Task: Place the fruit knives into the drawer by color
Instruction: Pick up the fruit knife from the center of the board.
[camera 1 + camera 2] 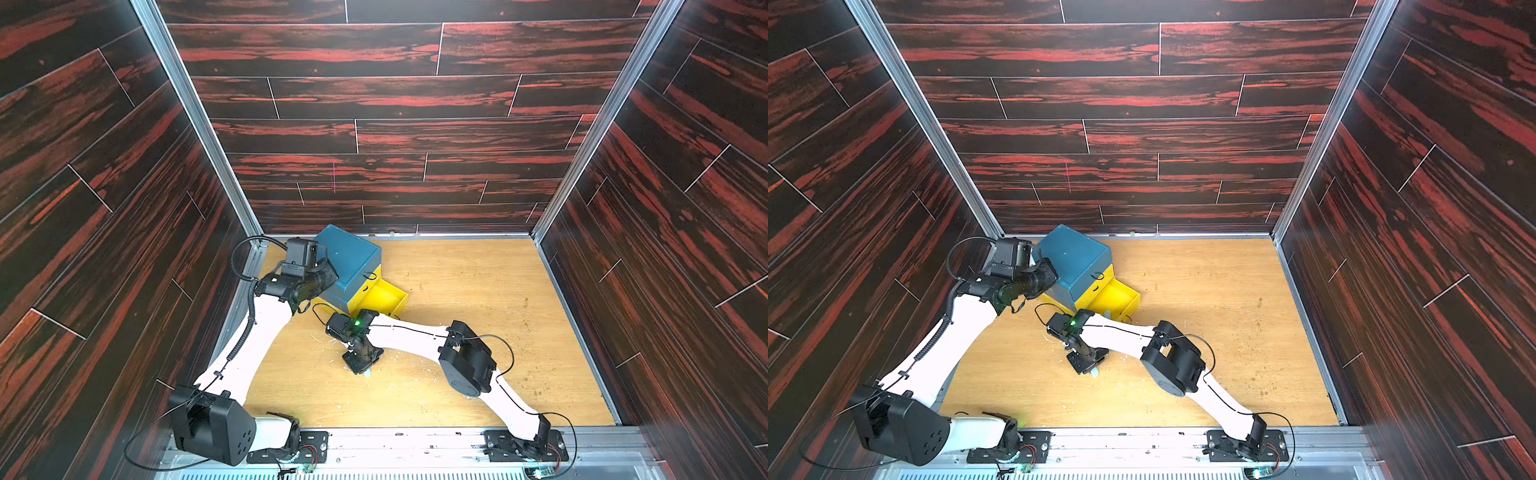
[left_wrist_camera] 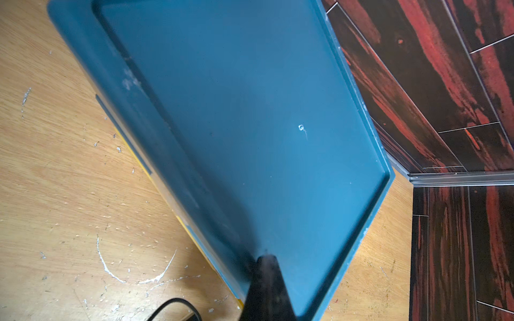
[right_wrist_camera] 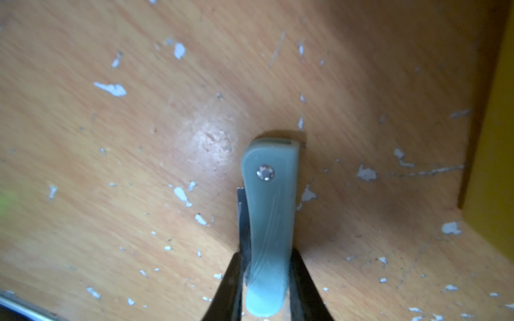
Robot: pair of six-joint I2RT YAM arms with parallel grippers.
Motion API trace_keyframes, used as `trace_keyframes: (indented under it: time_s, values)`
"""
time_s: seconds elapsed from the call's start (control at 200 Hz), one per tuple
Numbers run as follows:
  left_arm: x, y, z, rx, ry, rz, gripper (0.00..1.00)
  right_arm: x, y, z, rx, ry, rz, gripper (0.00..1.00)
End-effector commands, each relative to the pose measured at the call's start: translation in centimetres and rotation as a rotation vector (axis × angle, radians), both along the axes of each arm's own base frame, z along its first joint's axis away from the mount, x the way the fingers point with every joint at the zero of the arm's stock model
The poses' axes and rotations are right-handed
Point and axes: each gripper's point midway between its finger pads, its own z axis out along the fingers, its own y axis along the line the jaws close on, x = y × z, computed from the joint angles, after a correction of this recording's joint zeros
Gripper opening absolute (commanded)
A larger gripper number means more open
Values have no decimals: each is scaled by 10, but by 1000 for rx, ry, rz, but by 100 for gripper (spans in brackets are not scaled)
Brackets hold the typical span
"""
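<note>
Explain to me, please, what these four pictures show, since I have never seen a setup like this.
These are two white robot arms on a wooden table inside a walled booth. Two pictures look down from overhead and are almost identical. The other two come from a camera on each arm's wrist. On the table stands a small drawer chest with a teal top and a yellow drawer pulled open. The left hand, shut, is at the chest's top. The right hand grips a grey-green folded knife low over the table.
</note>
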Motion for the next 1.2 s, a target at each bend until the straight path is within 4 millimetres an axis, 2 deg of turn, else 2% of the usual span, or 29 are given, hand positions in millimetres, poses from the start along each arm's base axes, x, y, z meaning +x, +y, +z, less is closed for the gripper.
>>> trace_keyframes:
  time_s: [0.0, 0.326, 0.716, 0.962, 1.192]
  values:
    - [-8, 4, -1, 2, 8, 1, 0, -10, -18, -19, -81, 42, -1, 16]
    - [-7, 3, -1, 5, 9, 0, 0, -22, -30, -5, -62, 27, -9, 13]
    - [-6, 3, -1, 3, 8, 1, 0, -25, -36, 50, 27, -25, -12, 12]
    - [-5, 2, 0, 2, 8, -3, 0, -19, -45, 84, 46, -80, -9, 13]
    - [-5, 2, 0, 0, 9, -3, 0, 6, -61, 107, 71, -101, -87, 13]
